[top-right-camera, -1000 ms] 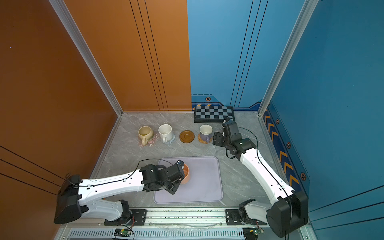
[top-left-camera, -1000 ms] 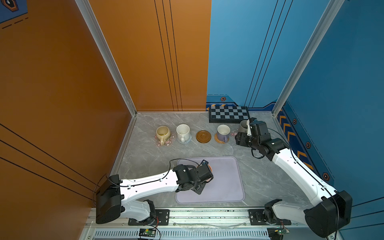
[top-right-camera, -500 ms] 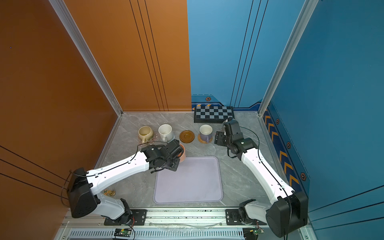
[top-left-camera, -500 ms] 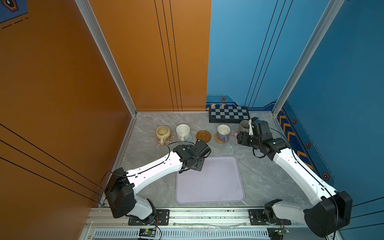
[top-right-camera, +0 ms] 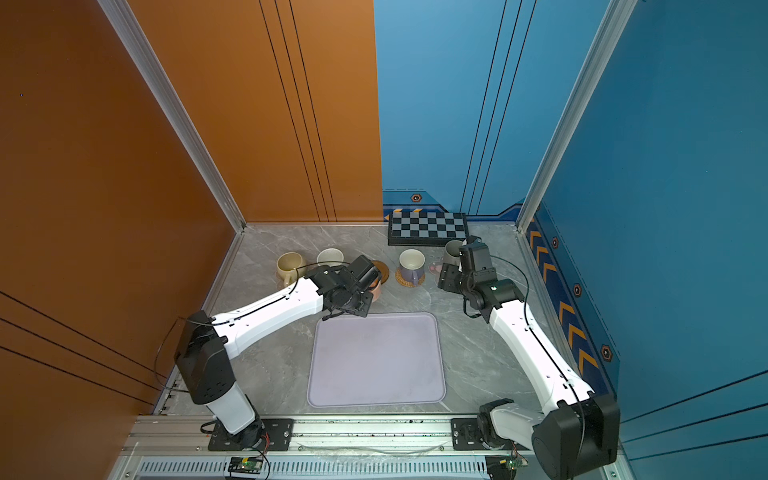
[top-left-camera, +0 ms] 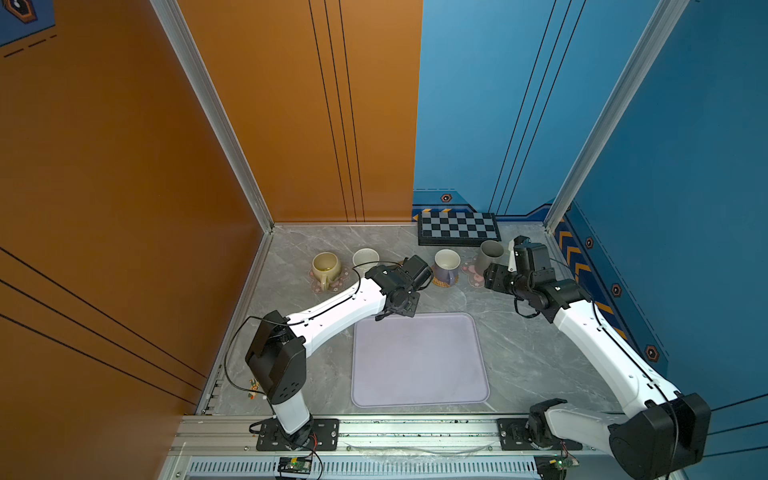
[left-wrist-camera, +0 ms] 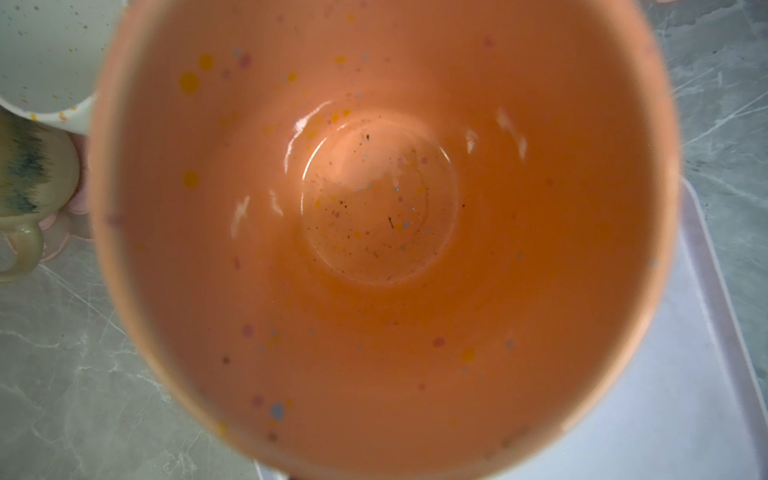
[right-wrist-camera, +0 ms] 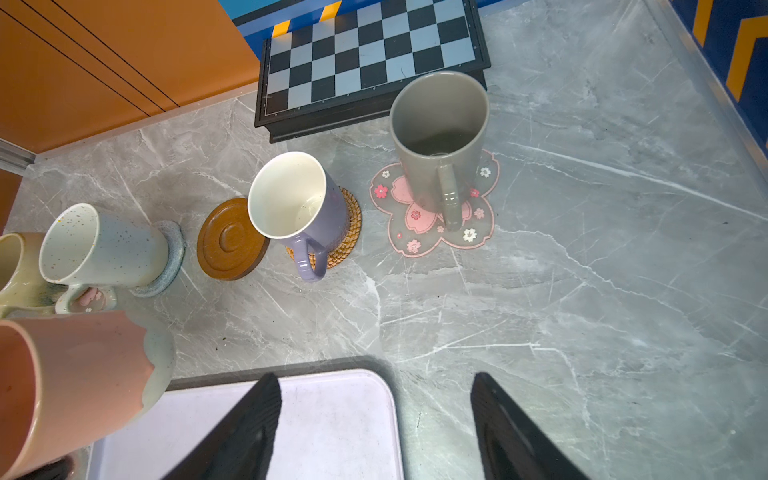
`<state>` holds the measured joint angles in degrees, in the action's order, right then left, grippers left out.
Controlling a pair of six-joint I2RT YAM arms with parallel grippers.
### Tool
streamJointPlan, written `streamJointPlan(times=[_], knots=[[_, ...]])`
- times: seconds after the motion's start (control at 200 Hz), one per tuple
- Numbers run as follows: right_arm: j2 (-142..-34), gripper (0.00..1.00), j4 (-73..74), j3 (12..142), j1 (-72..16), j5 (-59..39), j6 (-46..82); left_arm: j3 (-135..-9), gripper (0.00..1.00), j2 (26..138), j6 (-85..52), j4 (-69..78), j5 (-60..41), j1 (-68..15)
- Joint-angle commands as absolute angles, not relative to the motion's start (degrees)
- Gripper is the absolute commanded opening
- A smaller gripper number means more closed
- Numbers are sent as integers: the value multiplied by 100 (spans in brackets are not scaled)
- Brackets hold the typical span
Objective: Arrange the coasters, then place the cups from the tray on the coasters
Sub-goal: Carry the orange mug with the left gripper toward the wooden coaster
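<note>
Cannot see the fingers of the left gripper (top-right-camera: 368, 299): buried under the wrist housing in both top views, crowded out of the left wrist view by the speckled inside of the orange cup (left-wrist-camera: 382, 232). Reads as clamped on that cup, given its tilted hang clear of the table (right-wrist-camera: 582, 291) in the right wrist view. Holds it just beyond the far left corner of the tray (top-left-camera: 419, 361), near the disc (right-wrist-camera: 230, 241), bare between the white cup (right-wrist-camera: 99, 245) and the lavender cup (right-wrist-camera: 299, 203) and half hidden behind the left wrist from above. Loses most of the beige cup (right-wrist-camera: 12, 266) to the frame edge. Holds the jaws of the right gripper (right-wrist-camera: 374, 378) wide apart above the tray's far right corner, well short of the grey cup (right-wrist-camera: 440, 137) on its pink coaster (right-wrist-camera: 469, 232). Cannot read the tiny marks along the rim of the checkerboard (right-wrist-camera: 370, 54).
</note>
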<state>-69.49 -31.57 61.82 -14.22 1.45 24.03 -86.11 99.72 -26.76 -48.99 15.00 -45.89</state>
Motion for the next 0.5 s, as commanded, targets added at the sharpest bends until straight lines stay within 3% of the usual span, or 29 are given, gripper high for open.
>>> streamJointPlan(times=[0.0,0.496], knots=[[-6864,75,-3349,6095,-1338,88,2299,-9035,0,10089,-2549,-4724,1679,-4462],[-6884,75,-3435,6034,-983,-96,2193,-9957,0,11044,-2426,-4718,1646,-4027]])
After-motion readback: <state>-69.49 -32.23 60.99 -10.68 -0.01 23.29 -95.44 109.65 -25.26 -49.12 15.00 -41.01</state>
